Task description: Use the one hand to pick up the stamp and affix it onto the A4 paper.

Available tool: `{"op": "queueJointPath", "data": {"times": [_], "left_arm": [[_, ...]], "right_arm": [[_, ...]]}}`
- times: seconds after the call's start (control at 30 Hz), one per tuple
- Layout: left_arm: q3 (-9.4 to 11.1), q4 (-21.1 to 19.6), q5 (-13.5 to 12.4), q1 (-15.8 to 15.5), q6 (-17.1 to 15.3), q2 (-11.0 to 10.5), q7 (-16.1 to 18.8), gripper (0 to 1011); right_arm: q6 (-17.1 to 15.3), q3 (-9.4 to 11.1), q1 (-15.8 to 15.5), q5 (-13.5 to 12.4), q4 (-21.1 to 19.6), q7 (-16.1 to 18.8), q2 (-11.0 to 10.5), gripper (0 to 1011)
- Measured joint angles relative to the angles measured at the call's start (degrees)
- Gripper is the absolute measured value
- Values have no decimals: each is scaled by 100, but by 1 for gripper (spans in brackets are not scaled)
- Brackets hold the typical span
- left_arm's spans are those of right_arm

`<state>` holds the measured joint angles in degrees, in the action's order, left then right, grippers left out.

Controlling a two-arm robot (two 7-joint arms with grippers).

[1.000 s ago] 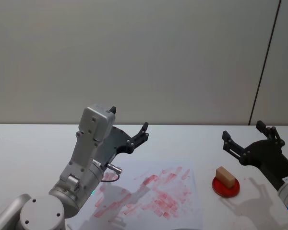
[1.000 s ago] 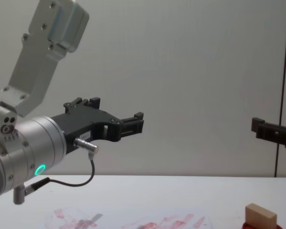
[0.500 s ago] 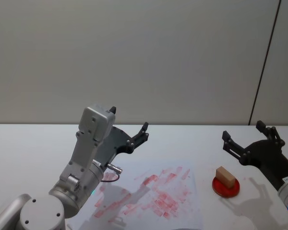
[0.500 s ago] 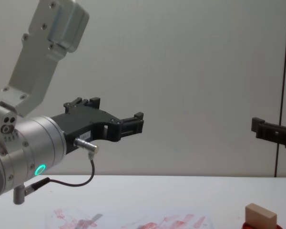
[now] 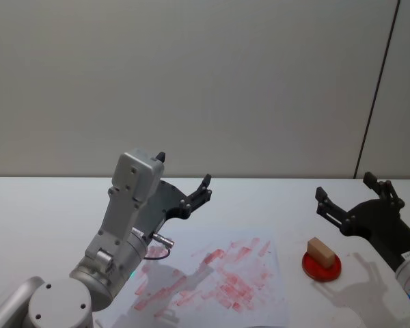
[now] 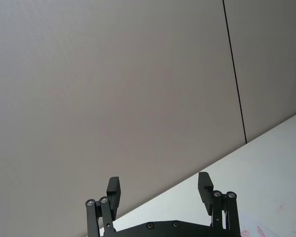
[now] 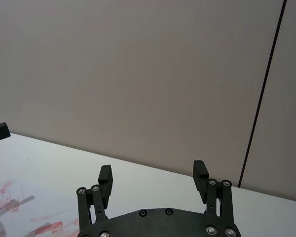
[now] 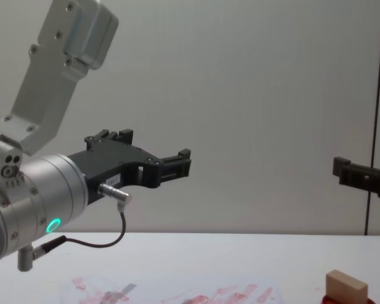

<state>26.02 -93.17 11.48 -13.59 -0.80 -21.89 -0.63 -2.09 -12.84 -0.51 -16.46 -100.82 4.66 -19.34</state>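
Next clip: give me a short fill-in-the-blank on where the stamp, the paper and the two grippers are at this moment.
1. The stamp stands on a round ____ pad.
2. That pad lies to the robot's ____ of the A4 paper.
3. The left gripper and the right gripper, both raised above the table, have their fingers ____.
Missing words: red; right; open.

Illumination was bright, even and diffuse, arriving from above. The wall (image 5: 205,82) was lit uniformly. The left arm (image 5: 130,205) cast a soft grey shadow on the paper (image 5: 273,287). The right end effector (image 5: 345,186) cast a fainter one on the desk (image 5: 55,205) beside the stamp (image 5: 320,251). In the chest view, a green indicator (image 8: 52,225) glowed on the left arm.
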Motion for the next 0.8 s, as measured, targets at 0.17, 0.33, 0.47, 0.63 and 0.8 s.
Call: {"op": "queueJointPath", "data": {"times": [0.17,0.33,0.47,0.63,0.8], "left_arm": [[0,0,0,0,0,0,0,1002],[0,0,0,0,0,0,0,1003],[0,0,0,0,0,0,0,1002],[0,0,0,0,0,0,0,1002],[0,0,0,0,0,0,0,1002]], "right_arm": [[-59,11,70,13,85,175,-13,1001],[-163,20,152,82,221,435,-38,1001],[-254,21,208,155,336,602,-56,1001],[-394,4,287,279,531,825,-68,1001],[-545,-19,377,401,738,982,-61,1001]]}}
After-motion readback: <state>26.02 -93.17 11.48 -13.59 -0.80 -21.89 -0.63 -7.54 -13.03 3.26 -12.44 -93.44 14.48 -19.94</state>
